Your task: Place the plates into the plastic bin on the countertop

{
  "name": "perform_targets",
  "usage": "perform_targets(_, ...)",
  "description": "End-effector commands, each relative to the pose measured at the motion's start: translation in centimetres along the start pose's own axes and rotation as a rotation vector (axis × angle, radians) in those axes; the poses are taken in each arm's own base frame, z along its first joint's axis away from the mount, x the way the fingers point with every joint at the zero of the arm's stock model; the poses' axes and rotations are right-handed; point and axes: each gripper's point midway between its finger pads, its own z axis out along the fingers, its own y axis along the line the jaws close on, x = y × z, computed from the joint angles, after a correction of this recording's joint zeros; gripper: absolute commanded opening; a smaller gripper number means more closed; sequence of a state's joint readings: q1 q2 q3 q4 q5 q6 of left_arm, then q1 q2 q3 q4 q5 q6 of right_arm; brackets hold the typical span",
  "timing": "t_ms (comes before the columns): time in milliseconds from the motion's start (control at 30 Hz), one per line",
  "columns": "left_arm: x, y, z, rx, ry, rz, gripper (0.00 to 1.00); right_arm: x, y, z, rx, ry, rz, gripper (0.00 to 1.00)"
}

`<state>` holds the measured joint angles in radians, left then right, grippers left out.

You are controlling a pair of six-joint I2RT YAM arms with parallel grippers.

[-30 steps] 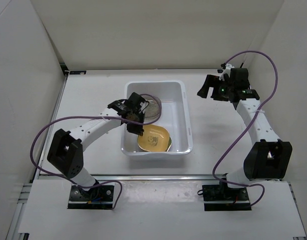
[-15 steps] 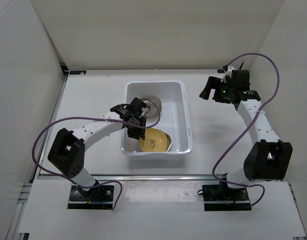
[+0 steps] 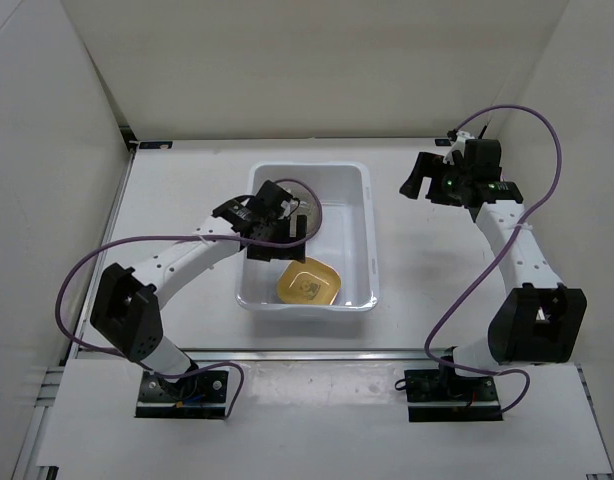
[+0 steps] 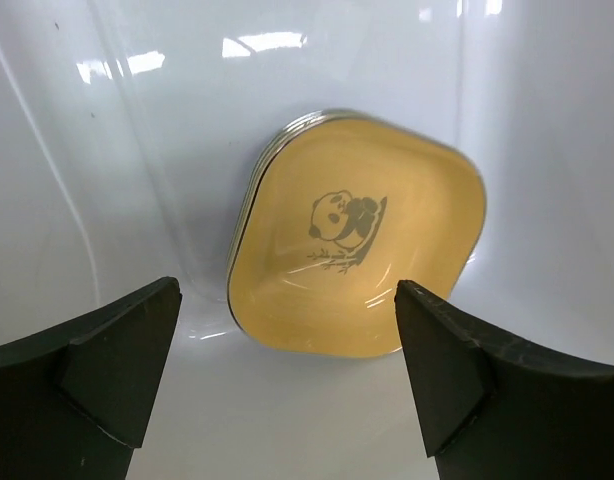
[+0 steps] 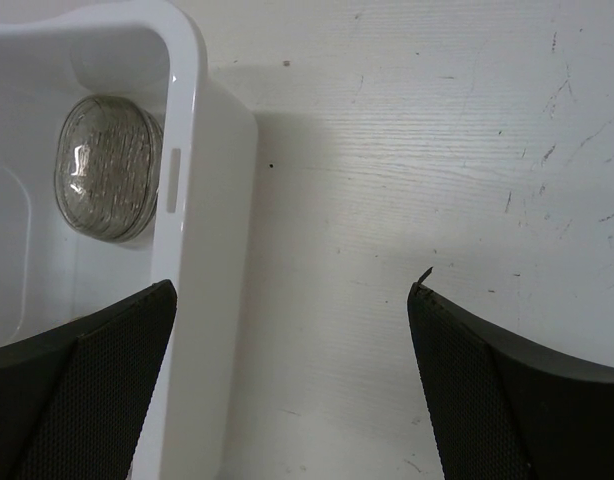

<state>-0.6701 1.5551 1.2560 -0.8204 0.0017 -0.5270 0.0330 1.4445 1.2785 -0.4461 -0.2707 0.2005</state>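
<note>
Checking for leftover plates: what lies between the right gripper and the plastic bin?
Only bare countertop lies between the right gripper and the plastic bin; both the top external and right wrist views show this.

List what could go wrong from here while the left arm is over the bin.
1. The left gripper hangs open over the inside of the plastic bin, close to the clear plate. Pulling out carelessly could catch a wall and drag the bin.
2. The yellow plate tops a stack whose edges show offset along one side. A bump from the fingers might slide or tip it.
</note>
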Motion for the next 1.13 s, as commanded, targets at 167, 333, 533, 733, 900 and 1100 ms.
perform_targets(167,-6.0,-1.9,-5.8,0.054,-0.217,0.069,0.99,-1.9,0.2,-2.0,0.005,-0.081,0.003,0.99)
perform_targets(333,-11.3,4.4,-12.2,-0.157,-0.443,-0.051,0.99,-2.2,-1.0,-2.9,0.017,-0.098,0.062,0.99)
perform_targets(533,-11.6,17.0,-17.5,-0.436,-0.597,-0.401,0.99,-1.0,-3.1,-3.4,0.066,-0.086,0.164,0.99)
perform_targets(733,-8.7,27.3,-18.6,-0.569,-0.573,-0.691,0.99,0.5,-4.7,-3.3,0.107,-0.052,0.263,0.99)
perform_targets(900,-7.8,30.5,-18.6,-0.605,-0.574,-0.759,0.99,1.5,-6.2,-3.7,0.191,-0.045,0.278,0.99)
perform_targets(1100,-7.8,31.0,-20.0,-0.601,-0.653,-0.751,0.99,1.9,-6.1,-3.9,0.182,-0.056,0.254,0.99)
